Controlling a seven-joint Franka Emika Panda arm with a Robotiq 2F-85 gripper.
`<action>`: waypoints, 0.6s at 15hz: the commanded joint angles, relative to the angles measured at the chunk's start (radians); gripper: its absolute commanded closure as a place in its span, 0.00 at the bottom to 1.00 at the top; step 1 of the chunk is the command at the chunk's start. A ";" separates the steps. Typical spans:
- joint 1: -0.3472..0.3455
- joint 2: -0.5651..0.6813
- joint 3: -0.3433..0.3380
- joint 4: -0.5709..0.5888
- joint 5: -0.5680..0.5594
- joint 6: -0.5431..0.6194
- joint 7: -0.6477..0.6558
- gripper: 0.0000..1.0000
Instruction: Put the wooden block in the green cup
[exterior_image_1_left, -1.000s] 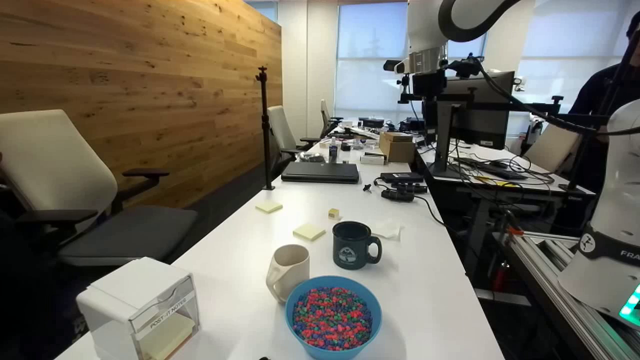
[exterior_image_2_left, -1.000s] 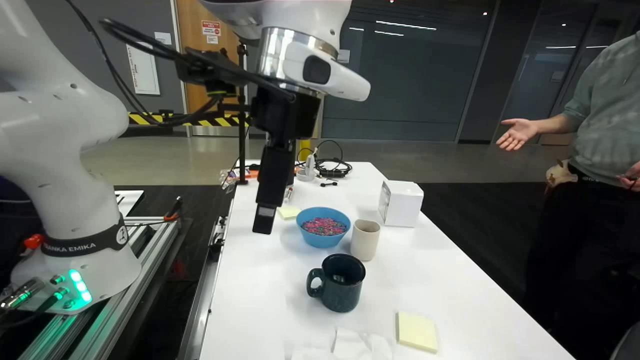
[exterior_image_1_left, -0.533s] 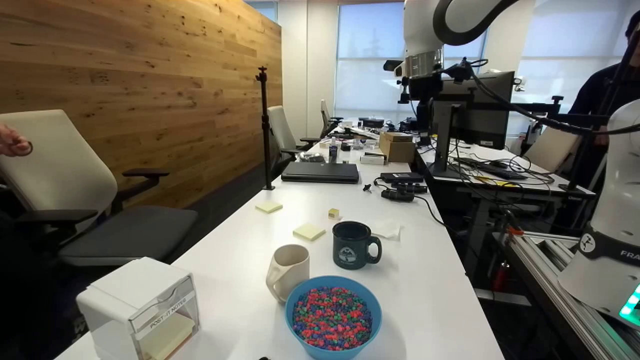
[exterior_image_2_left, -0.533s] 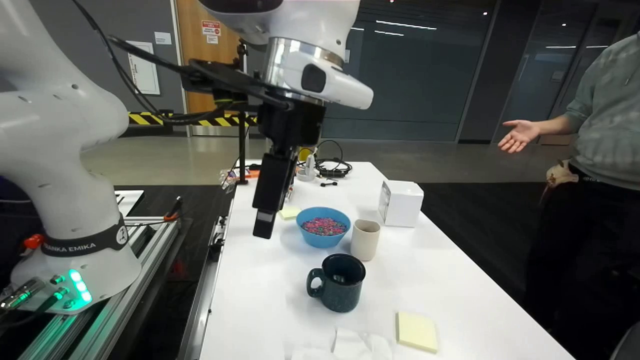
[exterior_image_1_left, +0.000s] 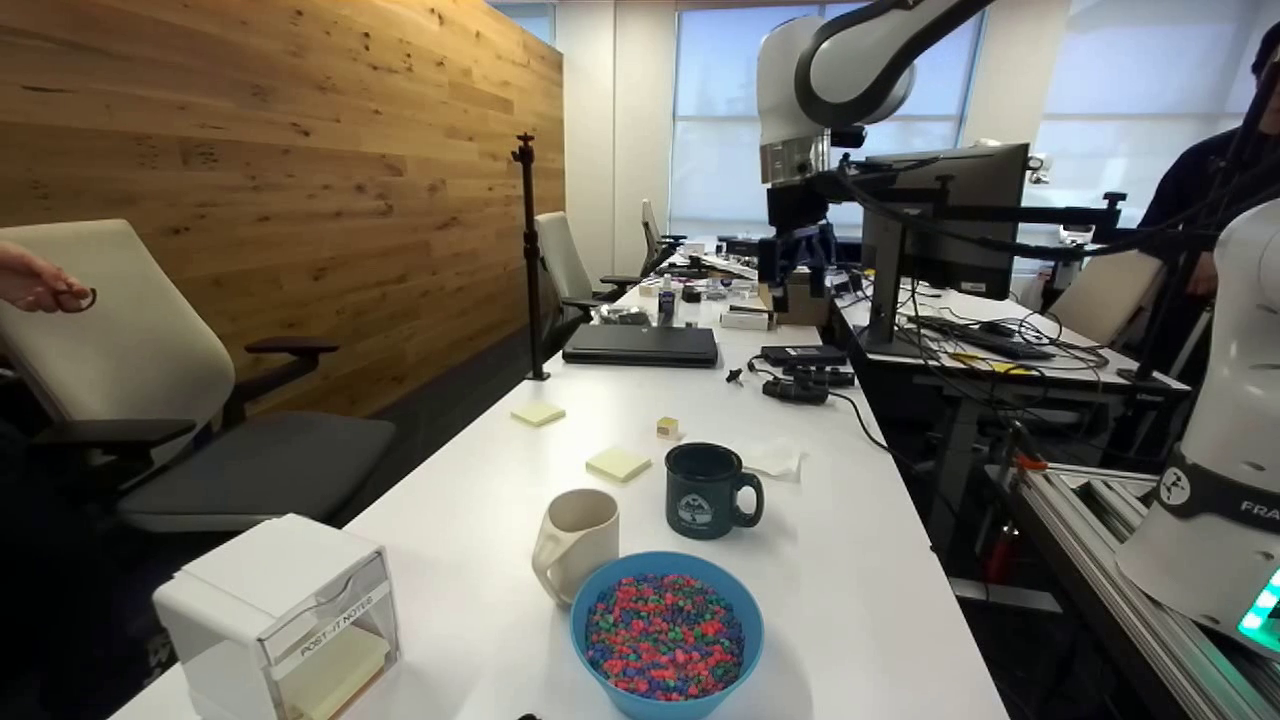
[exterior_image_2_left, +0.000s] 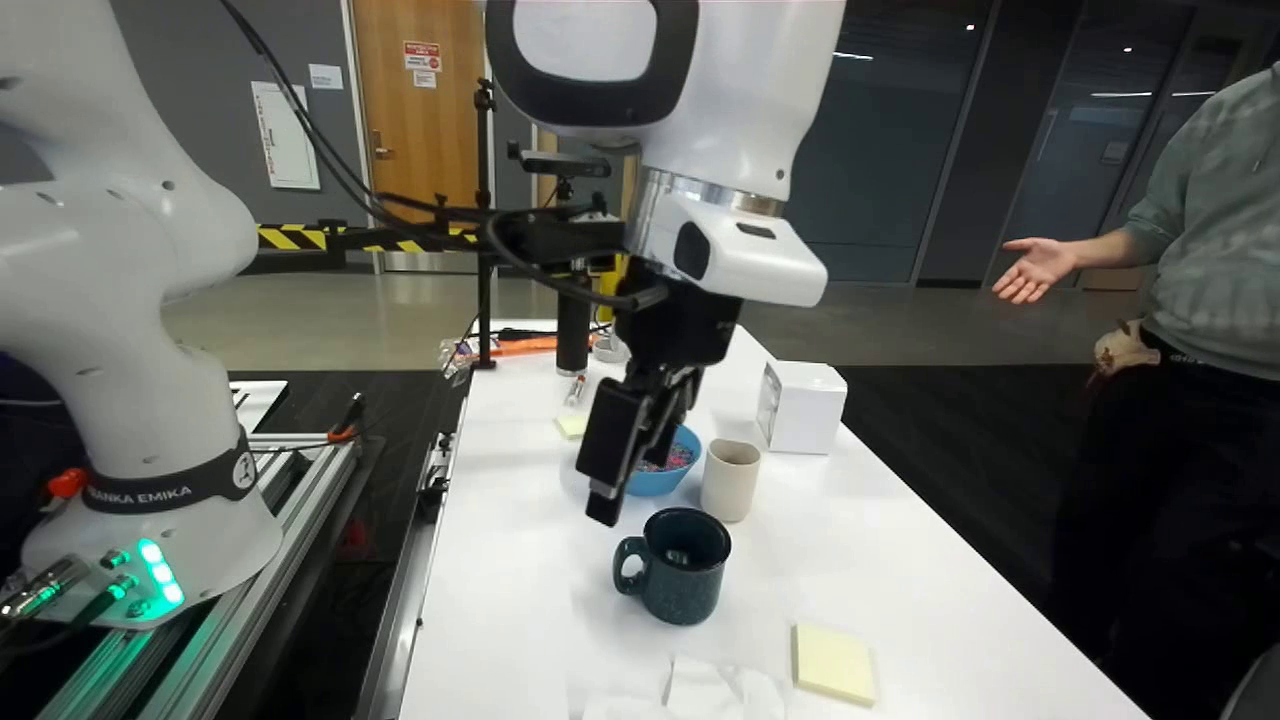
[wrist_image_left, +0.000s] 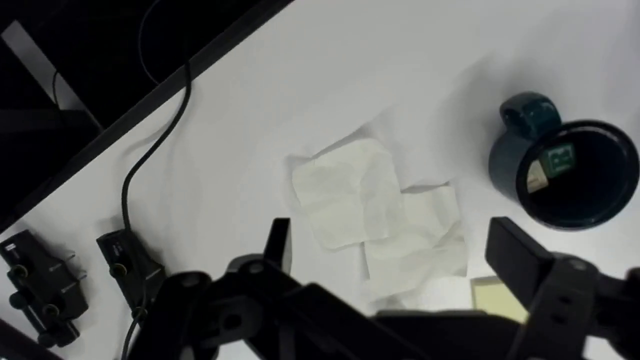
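Observation:
A small wooden block (exterior_image_1_left: 667, 427) with yellowish faces lies on the table past the green cup in an exterior view; it is out of the wrist view. The green cup (exterior_image_1_left: 698, 505), a dark glossy mug with a side handle, stands upright in both exterior views (exterior_image_2_left: 685, 575). In the wrist view the mug (wrist_image_left: 506, 162) is at the right; inside it show a green face marked R (wrist_image_left: 561, 159) and a tan face (wrist_image_left: 537, 176); I cannot tell if these are one block or two. My gripper (wrist_image_left: 392, 242) is open and empty, well above the table (exterior_image_1_left: 798, 285).
The cream cup (exterior_image_1_left: 577, 540) and blue sprinkle bowl (exterior_image_1_left: 745, 655) stand beside the mug. Crumpled tissue (wrist_image_left: 350, 192) lies below the gripper. Yellow note pads (exterior_image_1_left: 618, 463), a note dispenser (exterior_image_1_left: 270, 590), a laptop (exterior_image_1_left: 640, 345) and cabled black devices (exterior_image_1_left: 797, 390) are on the table. A person (exterior_image_2_left: 1200, 230) stands alongside.
The arm has swung over the table and lower: leftward in one exterior picture, rightward in the other. The gripper has turned, showing both fingers apart. The objects on the table have not moved.

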 joint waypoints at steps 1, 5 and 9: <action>-0.010 0.099 -0.007 0.106 0.044 0.060 0.109 0.00; -0.008 0.171 -0.022 0.177 0.041 0.114 0.194 0.00; -0.010 0.231 -0.041 0.188 0.060 0.169 0.259 0.00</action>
